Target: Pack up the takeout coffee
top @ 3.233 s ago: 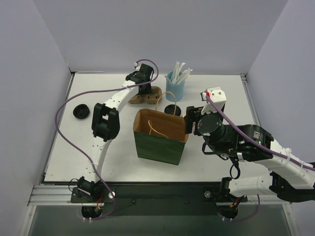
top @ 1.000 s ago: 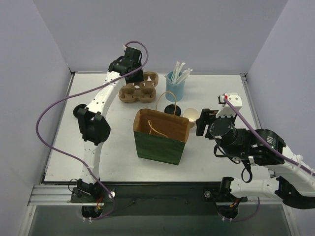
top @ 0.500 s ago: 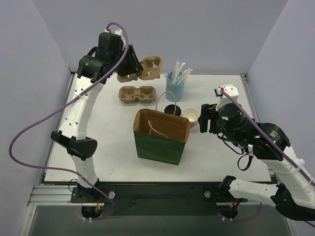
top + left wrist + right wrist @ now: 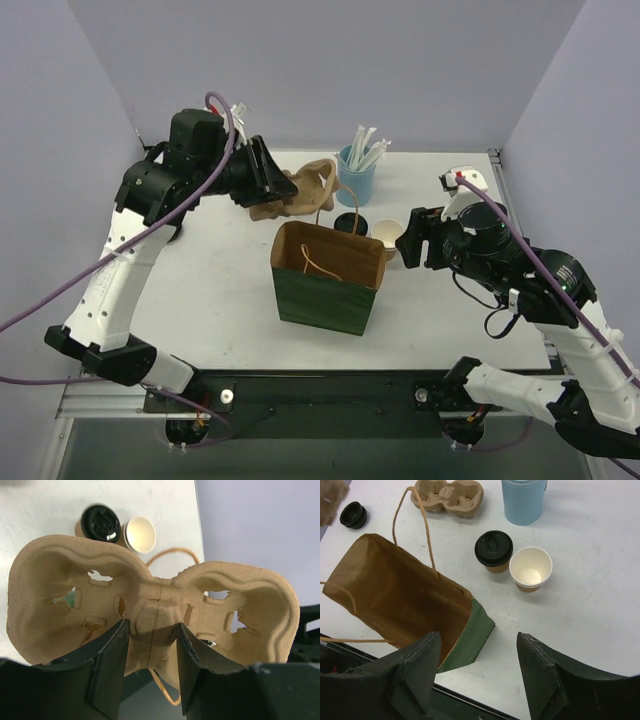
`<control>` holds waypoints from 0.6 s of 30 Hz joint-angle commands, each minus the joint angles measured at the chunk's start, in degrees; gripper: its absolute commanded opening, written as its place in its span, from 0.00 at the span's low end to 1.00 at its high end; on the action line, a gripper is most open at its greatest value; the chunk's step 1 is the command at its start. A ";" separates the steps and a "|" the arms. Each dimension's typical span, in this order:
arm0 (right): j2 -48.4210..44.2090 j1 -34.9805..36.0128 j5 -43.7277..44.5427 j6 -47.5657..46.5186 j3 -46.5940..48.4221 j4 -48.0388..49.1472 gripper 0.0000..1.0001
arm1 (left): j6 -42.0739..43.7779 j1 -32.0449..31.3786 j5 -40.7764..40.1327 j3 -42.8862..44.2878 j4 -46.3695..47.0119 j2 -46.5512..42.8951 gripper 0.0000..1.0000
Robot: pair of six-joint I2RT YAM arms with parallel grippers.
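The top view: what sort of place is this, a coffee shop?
More likely a robot test booth than a shop: blank walls box in a white table, and the paper bag, tan cup and pulp carrier look like staged practice props.

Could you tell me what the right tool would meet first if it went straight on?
Probably the table, beside the green corner of the bag and short of the open cup; depth is unclear.

The left arm point(image 4: 105, 285) and right arm point(image 4: 515, 387) share white links, chunky black joints and a thin purple cable point(image 4: 40, 303) looping alongside.
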 commanded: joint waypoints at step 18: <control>-5.67 -0.61 -35.15 -12.62 -6.60 20.05 0.64 | -15.04 -5.78 5.72 -21.27 20.92 -11.05 0.48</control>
